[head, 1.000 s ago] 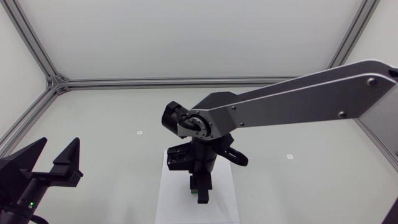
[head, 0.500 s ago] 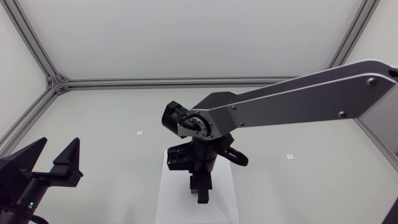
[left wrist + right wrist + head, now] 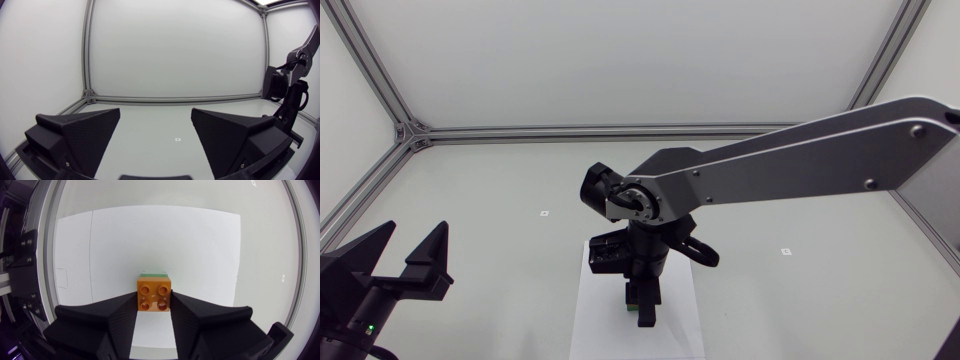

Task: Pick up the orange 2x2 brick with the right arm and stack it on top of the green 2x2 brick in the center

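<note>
Firmly, matte wedge fingers (image 3: 117, 317) of the right end effector (image 3: 154, 311) clamp the glossy four-studded orange brick (image 3: 154, 294).

Light: bright, even, diffuse across white walls and table (image 3: 470, 200).
Source: overhead; bright strip (image 3: 286, 2) at 1 o'clock, left wrist view.
Shadows: soft shade on white sheet (image 3: 150, 245) beneath right tool (image 3: 154, 300).
Sheen: mild on right arm (image 3: 800, 160); orange brick (image 3: 154, 296) evenly lit.
Distortion: fisheye bows frame rails (image 3: 89, 50); dark rim at 9 o'clock, right wrist view.
</note>
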